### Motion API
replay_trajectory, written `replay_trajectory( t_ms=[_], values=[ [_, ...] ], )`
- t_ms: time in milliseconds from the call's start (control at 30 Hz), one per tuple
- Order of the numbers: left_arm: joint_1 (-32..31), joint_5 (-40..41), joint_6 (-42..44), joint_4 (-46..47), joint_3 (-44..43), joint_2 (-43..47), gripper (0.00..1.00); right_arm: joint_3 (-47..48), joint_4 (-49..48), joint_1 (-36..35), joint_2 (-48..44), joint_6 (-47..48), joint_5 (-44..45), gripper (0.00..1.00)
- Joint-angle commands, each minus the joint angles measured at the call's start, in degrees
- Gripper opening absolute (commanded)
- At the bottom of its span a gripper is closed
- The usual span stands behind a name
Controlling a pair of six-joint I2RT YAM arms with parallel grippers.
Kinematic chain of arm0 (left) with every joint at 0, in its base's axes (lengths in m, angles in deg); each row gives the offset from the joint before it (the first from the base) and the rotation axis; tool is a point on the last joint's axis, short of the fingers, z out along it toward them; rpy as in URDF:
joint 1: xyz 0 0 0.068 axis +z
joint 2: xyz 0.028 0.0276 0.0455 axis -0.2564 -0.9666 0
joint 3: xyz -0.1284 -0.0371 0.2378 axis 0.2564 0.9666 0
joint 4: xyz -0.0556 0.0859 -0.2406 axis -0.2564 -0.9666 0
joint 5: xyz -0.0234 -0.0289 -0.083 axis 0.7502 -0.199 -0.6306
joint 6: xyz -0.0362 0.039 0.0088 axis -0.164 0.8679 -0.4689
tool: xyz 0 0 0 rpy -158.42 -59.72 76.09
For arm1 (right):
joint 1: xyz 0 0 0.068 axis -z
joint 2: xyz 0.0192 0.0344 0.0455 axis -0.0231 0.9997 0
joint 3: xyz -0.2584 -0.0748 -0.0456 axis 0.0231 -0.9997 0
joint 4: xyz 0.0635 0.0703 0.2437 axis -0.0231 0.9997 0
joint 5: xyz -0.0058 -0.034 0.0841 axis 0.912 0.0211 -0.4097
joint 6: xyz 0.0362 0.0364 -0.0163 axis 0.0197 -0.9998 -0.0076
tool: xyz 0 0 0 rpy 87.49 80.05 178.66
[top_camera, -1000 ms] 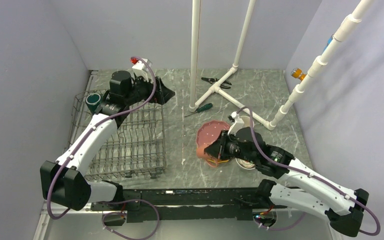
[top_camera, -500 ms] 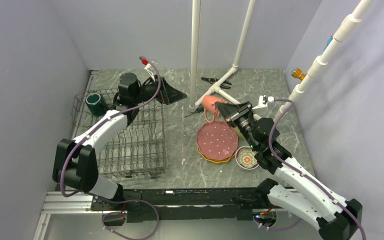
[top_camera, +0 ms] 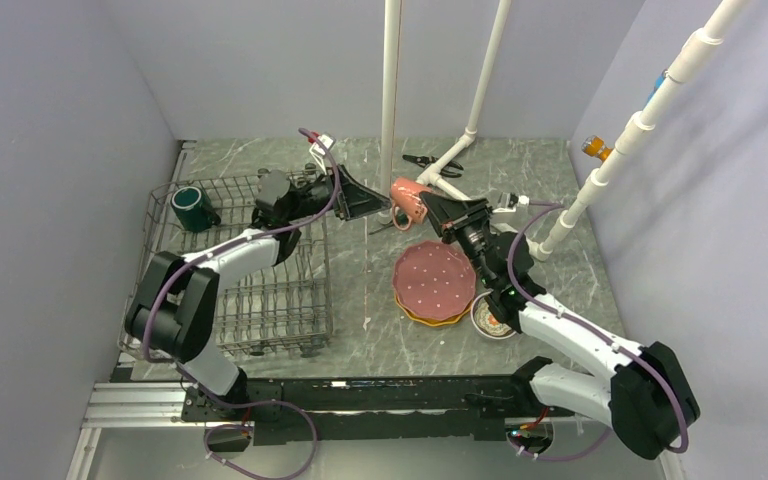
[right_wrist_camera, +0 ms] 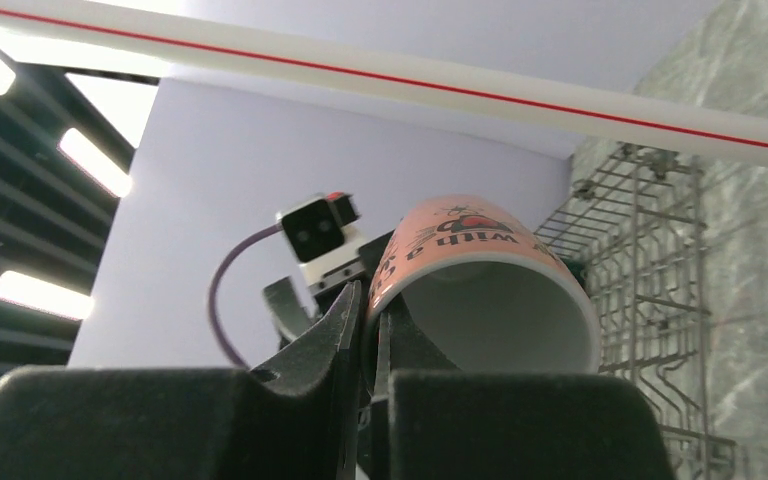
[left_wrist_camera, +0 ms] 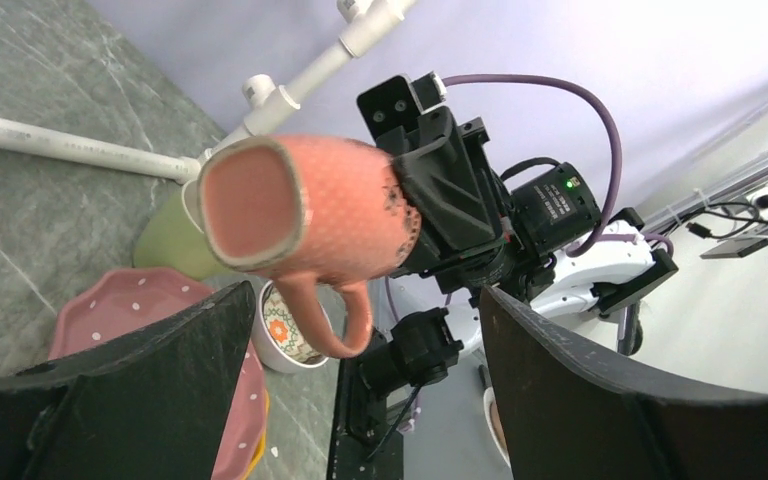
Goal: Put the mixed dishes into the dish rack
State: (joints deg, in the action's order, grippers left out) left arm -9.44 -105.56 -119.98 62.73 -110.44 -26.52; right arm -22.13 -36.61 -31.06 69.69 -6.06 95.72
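Note:
My right gripper (top_camera: 438, 213) is shut on the rim of the salmon mug (top_camera: 409, 199), one finger inside and one outside (right_wrist_camera: 370, 305), holding it on its side in the air. My left gripper (top_camera: 370, 201) stands open right at the mug's base; the mug's handle (left_wrist_camera: 325, 315) hangs between its fingertips. The dish rack (top_camera: 260, 285) sits at the left with the dark green mug (top_camera: 190, 206) in its back corner. The pink dotted plate (top_camera: 434, 279) lies on the yellow-orange plate (top_camera: 426, 319). Beside them are a floral bowl (top_camera: 491, 321) and a light green mug (left_wrist_camera: 173, 237).
The white pipe frame (top_camera: 390, 100) rises just behind the two grippers, with its foot bars (top_camera: 460, 195) on the table. Pliers (top_camera: 428, 160) lie at the back. A screwdriver (top_camera: 385, 225) lies under the raised mug. Grey walls close in both sides.
The right arm lifted the salmon mug off the plates and carried it back. The left arm swung right from the rack's back corner to meet it, leaving the dark green mug there.

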Motion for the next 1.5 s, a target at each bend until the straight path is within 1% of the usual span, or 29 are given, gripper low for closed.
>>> replay_trajectory(
  t_ms=[0, 67, 167, 333, 533, 700, 800, 900, 1000, 1033, 1067, 1167, 1200, 1233, 1300, 1333, 1400, 1467],
  values=[
    [-0.68, -1.11, -5.73, 8.40, -0.39, -1.73, 0.87, 4.46, -15.07, 0.14, 1.22, -2.58, -1.79, 0.00],
    [-0.94, -0.80, -5.27, 7.27, -0.36, -1.68, 0.86, 5.30, -13.63, 0.16, 1.18, -1.65, -1.47, 0.00],
    [-1.55, -1.17, -3.85, 4.56, -1.07, -1.64, 0.83, 6.25, -13.16, 0.13, 1.29, -0.03, -1.72, 0.00],
    [-2.76, -2.03, -3.83, 5.25, -1.57, -2.14, 0.68, 6.77, -13.80, 0.13, 2.33, -0.13, -2.75, 0.00],
    [-3.57, -3.76, -5.86, 7.73, -2.40, -3.65, 0.56, 6.05, -14.39, 0.07, 3.20, -0.91, -4.02, 0.00],
    [-3.91, -5.02, -6.32, 7.36, -3.53, -4.72, 0.44, 5.34, -14.74, 0.04, 3.08, 0.43, -4.64, 0.00],
    [-3.91, -5.35, -5.97, 6.59, -3.75, -4.86, 0.42, 5.44, -13.77, -0.13, 2.88, 1.24, -5.80, 0.00],
    [-3.86, -5.58, -3.71, 2.78, -4.27, -4.76, 0.41, 4.85, -13.95, -0.48, 2.86, 0.92, -5.85, 0.00],
    [-3.93, -6.42, -3.02, 0.60, -5.32, -4.71, 0.37, 4.31, -13.16, -0.73, 2.62, 0.88, -7.30, 0.00],
    [-3.88, -6.56, -2.99, 0.75, -5.41, -4.61, 0.34, 3.86, -13.22, -0.83, 2.42, 0.63, -7.39, 0.00],
    [-3.90, -6.53, -2.70, 0.73, -5.40, -4.32, 0.28, 3.60, -13.47, -0.86, 2.28, 0.49, -7.29, 0.00],
    [-3.85, -6.52, -0.82, -1.12, -5.45, -3.40, 0.04, 2.74, -12.38, -0.91, 1.33, 0.58, -7.25, 0.00],
    [-3.91, -5.99, 0.41, -2.75, -5.22, -2.58, 0.00, 2.98, -9.94, -0.90, 0.94, 0.61, -7.23, 0.00],
    [-3.81, -5.32, 2.16, -4.72, -5.06, -1.78, 0.00, 3.61, -5.96, -0.88, 0.19, 0.54, -7.20, 0.07],
    [-3.81, -3.63, 7.64, -10.96, -5.64, -0.06, 0.00, 5.40, 5.12, -0.91, -1.68, 0.65, -6.32, 0.36],
    [-3.81, -2.52, 10.51, -15.06, -6.08, 1.01, 0.00, 6.15, 9.95, -0.88, -2.73, 1.22, -4.34, 0.48],
    [-3.79, 0.84, 18.06, -25.28, -7.81, 3.34, 0.00, 6.38, 17.23, -0.88, -5.03, 1.61, -1.56, 0.68],
    [-3.75, 6.63, 26.14, -37.86, -10.15, 5.88, 0.00, 6.68, 24.88, -0.91, -7.83, 1.88, 2.12, 0.84]
  ],
)
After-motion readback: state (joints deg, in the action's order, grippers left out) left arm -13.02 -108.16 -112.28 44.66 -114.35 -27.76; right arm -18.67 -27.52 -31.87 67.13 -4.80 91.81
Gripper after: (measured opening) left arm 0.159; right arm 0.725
